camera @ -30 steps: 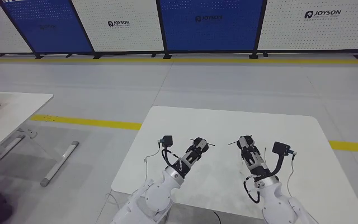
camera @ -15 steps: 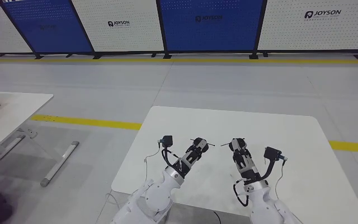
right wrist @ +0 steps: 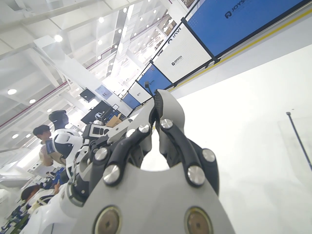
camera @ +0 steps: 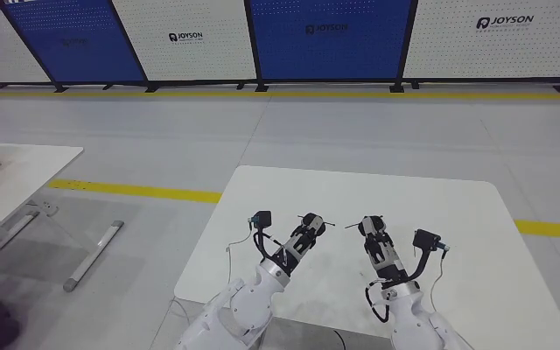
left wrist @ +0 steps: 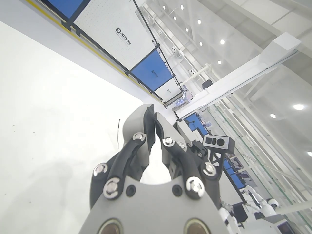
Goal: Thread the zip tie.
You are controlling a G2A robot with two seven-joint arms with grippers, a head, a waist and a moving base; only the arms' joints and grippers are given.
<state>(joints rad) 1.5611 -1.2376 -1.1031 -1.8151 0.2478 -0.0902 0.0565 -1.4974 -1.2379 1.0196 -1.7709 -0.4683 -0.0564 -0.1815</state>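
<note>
Now right end effector (camera: 364, 224) nearer left end effector (camera: 312, 221), zip tie (right wrist: 146, 84) pinched.

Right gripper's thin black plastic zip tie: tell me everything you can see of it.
The thin black plastic zip tie has a small boxy head on a narrow, flat strap. The right gripper is shut on the strap, and a long end sticks out on one side of the fingers and a short end on the other. It is held over the white table. In the top view the free end points toward the left gripper, with a gap between them.
</note>
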